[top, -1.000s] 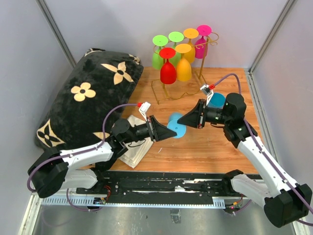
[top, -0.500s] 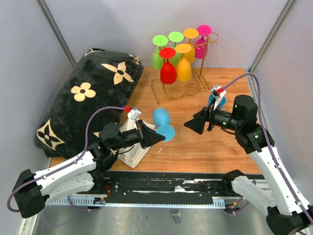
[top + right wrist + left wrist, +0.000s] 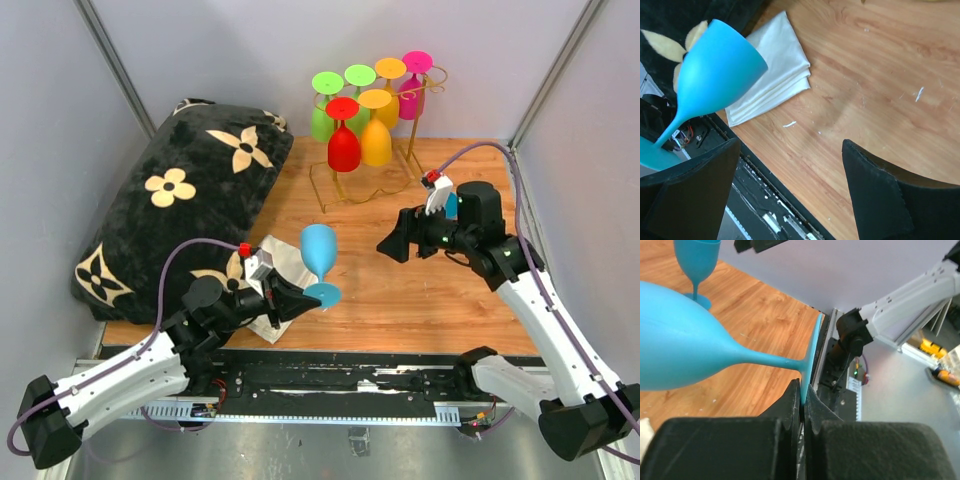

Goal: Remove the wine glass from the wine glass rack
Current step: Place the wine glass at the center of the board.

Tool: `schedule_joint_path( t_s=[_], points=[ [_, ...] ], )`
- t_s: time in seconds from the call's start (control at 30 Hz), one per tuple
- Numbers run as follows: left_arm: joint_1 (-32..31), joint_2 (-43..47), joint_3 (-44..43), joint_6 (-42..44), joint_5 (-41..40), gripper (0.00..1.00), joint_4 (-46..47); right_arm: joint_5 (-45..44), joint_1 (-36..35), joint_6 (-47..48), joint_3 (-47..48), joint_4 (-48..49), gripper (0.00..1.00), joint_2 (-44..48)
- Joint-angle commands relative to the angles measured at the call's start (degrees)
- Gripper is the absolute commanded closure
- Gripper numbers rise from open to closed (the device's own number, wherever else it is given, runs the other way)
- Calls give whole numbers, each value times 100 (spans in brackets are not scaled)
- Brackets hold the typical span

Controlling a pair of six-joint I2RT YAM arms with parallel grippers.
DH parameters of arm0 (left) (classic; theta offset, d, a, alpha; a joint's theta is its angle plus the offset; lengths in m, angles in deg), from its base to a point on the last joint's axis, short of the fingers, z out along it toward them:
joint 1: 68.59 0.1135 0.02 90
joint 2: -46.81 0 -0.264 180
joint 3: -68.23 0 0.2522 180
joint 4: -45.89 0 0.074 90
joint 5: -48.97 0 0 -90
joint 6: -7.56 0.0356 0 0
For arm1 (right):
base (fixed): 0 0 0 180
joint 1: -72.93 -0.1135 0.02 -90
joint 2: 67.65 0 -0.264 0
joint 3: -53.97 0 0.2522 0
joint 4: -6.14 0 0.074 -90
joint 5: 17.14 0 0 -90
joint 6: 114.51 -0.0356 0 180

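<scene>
R fingers point(image 3: 879, 200) opened; glass point(image 3: 318, 248) pulled back, on its side.

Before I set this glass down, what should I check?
1. Left pincer shut on the blue wine glass foot: ok.
2. Grip depth, only the foot's rim is pinched: not ok.
3. Right pincer open, empty, apart from the glass: ok.
4. Glass clear of the wine glass rack: ok.
5. Second blue glass standing upright: ok.
6. Foot clear of the white cloth below: ok.

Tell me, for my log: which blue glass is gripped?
The blue glass near the cloth, base pinched in the left gripper; the other blue glass stands free.
</scene>
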Motion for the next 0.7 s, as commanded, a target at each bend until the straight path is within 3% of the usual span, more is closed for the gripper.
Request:
schedule_joint_path(
  t_s=[0.0, 0.13, 0.27, 0.53, 0.67],
  points=[
    [-67, 290, 197, 1032, 300, 100, -50, 137, 3, -432, -402, 303, 16, 39],
    [-64, 555, 553, 1816, 459, 100, -17, 266, 3, -626, -567, 567, 15, 193],
    [-71, 561, 635, 2279, 1125, 99, 325, 369, 10, -733, -642, 654, 15, 305],
    [-73, 36, -448, 3545, 1584, 100, -2200, 449, 12, -814, -776, 834, 15, 475],
    [-71, 185, -184, 3481, 1566, 99, -2062, 459, 8, -791, -845, 892, 15, 538]
  ],
)
